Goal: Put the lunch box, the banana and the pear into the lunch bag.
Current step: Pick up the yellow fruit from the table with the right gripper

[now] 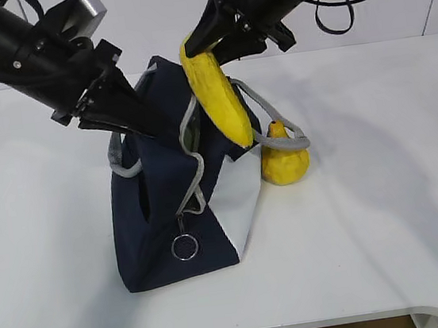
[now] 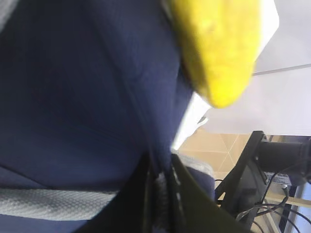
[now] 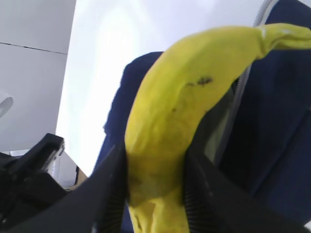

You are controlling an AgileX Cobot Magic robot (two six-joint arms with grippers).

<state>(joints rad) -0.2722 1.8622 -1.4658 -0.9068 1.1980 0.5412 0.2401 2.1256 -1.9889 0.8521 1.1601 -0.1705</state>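
While the boxy navy fabric lunch bag (image 1: 170,218) stood nearest, mouth held up | left gripper (image 1: 129,111) pinched its rim fabric | right gripper (image 1: 216,40) clamped the curved yellow banana (image 1: 219,100) over the opening, not yet in | lumpy yellow pear (image 1: 284,160) waited on white table (image 1: 382,192) beside the bag | lunch box unseen, possibly inside.

A white table (image 1: 385,215) fills the scene, its rounded front edge showing at the bottom of the exterior view. Behind it rises a pale wall (image 1: 392,7), with a black cable (image 1: 334,15) looping down in front of it at the upper right.
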